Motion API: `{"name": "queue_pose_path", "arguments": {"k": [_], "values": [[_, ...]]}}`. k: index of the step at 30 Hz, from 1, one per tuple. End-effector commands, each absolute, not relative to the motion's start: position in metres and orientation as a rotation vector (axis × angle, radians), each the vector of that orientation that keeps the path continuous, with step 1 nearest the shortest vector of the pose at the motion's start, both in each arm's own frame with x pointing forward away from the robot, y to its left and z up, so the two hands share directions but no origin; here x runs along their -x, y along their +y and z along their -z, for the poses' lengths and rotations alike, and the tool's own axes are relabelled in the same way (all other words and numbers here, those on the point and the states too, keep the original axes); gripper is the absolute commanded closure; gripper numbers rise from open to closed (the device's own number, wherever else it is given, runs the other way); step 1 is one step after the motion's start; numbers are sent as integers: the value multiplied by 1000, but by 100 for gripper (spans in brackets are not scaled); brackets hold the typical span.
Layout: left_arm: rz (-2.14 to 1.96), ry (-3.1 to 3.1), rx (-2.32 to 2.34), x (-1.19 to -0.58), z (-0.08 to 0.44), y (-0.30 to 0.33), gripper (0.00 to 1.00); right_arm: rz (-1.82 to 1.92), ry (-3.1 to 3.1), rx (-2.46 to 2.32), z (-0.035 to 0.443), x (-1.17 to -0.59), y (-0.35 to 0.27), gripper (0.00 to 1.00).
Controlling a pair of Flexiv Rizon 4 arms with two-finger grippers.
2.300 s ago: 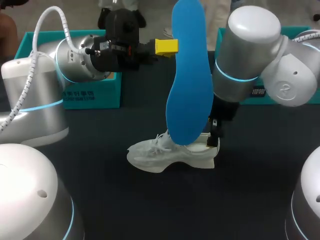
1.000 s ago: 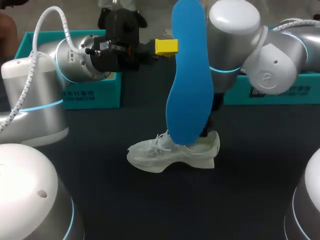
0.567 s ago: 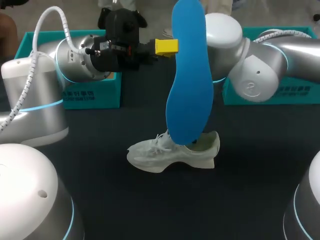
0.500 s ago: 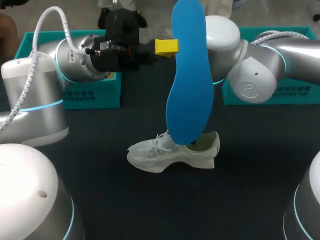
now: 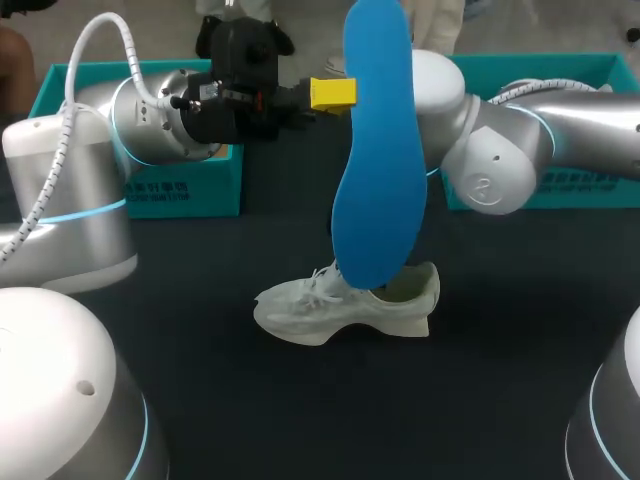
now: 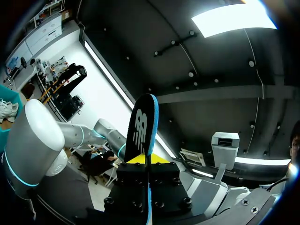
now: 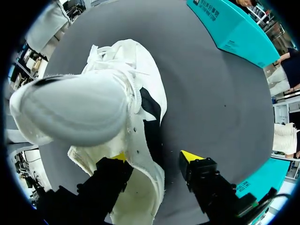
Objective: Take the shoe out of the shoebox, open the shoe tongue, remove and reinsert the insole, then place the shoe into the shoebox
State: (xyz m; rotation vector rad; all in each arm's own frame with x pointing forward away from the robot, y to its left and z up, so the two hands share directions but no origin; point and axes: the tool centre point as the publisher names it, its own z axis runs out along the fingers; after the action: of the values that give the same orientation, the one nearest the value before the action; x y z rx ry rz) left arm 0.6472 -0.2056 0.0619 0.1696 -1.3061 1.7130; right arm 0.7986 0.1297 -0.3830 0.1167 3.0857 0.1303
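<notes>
Blue insole [image 5: 378, 150] upright in left hand's [image 5: 333, 93] grip — right hand [image 7: 154, 157] wide at white shoe [image 5: 340, 305]

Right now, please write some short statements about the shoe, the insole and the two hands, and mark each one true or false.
1. The left hand is shut on the blue insole. True.
2. The insole lies flat on the table. False: it is held upright.
3. The white shoe stands on the table. True.
4. The right hand is shut on the shoe. False: its fingers stand open, one clear of the shoe.
</notes>
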Motion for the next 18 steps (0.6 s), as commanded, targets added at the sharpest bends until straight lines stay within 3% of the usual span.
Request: {"name": "queue_pose_path", "arguments": {"k": [1,6,9,14,16,18], "values": [[-1715,-1304,-169,-647,-62,-206,100,-132,3086,-124,383,-797,127,44],[-1715,-1304,-169,-647,-62,-206,100,-129,3076,-127,374,-795,124,22],[-1715,-1304,-169,-647,-62,-206,100,-130,3072,-128,371,-793,122,14],[-1715,-1304,-169,-647,-62,-206,100,-117,3070,-137,371,-793,119,24],[-1715,-1304,-169,-647,-62,-206,100,-120,3073,-136,372,-795,121,46],[-1715,-1304,-169,-647,-62,-206,100,-129,3077,-123,372,-796,124,53]]}}
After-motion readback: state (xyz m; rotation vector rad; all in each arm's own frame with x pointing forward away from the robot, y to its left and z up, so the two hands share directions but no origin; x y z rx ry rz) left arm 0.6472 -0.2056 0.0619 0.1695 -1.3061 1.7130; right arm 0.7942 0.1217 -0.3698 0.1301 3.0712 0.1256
